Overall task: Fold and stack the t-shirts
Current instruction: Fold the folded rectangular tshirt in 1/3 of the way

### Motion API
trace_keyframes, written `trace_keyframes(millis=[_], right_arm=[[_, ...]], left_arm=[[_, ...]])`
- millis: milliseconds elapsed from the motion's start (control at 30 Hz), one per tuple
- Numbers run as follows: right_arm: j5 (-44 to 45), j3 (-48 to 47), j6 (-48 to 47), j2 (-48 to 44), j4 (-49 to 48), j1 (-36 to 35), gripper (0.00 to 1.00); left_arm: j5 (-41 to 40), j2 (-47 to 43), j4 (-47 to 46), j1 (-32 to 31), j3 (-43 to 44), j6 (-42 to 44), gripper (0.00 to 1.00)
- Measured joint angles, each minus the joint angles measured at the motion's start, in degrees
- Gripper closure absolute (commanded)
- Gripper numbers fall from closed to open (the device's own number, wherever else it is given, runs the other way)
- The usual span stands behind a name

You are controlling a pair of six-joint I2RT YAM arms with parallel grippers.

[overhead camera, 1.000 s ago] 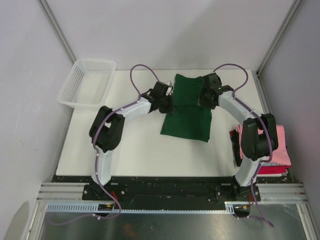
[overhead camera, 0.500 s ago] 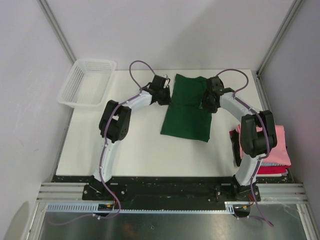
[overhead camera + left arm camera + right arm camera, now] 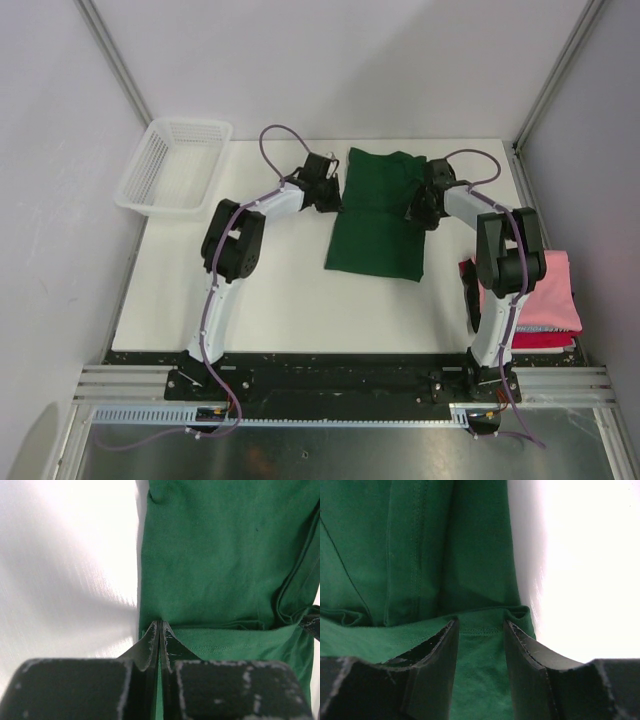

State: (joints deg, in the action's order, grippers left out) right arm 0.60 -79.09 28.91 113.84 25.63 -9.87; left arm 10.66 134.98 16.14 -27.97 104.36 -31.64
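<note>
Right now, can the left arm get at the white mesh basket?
Probably yes: only bare table lies between the left gripper and the white mesh basket, though it is shut on the green t-shirt and must release first.

The left arm (image 3: 205,325) and right arm (image 3: 490,335) share one build: smooth white shell links joined by bulky black joint housings, on black bases (image 3: 200,382). A thin purple cable (image 3: 268,140) runs along each arm. The left claw (image 3: 160,625) has flat black fingers (image 3: 145,647) with scuffed, whitish edges. The right claw (image 3: 481,625) has black wedge-shaped fingers (image 3: 435,650), worn pale along their rims.
</note>
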Motion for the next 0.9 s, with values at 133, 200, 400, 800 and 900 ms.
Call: trace_keyframes(millis=[133,200,400,800,900], right_arm=[[-1.03,0.00,0.02,0.00,-0.66,0.61,0.48],[-1.33,-0.04,0.00,-0.09,-0.68,0.63,0.47],[-0.50,-0.11,-0.04,-3.63,3.21,0.83,0.51],[0.79,14.82,4.87,-28.61,4.94,-6.82,0.80],[0.28,21.31,6.51,-29.97,4.48,-6.84,0.82]], left_arm=[[0.07,0.00,-0.46,0.13,-0.20,0.07,0.95],[0.13,-0.02,-0.61,0.26,-0.31,0.13,0.91],[0.02,-1.77,-0.09,0.50,-1.53,0.85,0.64],[-1.49,-24.92,1.05,0.46,-20.09,1.46,0.67],[-1.38,-29.90,0.09,-0.87,-26.95,0.90,0.69]])
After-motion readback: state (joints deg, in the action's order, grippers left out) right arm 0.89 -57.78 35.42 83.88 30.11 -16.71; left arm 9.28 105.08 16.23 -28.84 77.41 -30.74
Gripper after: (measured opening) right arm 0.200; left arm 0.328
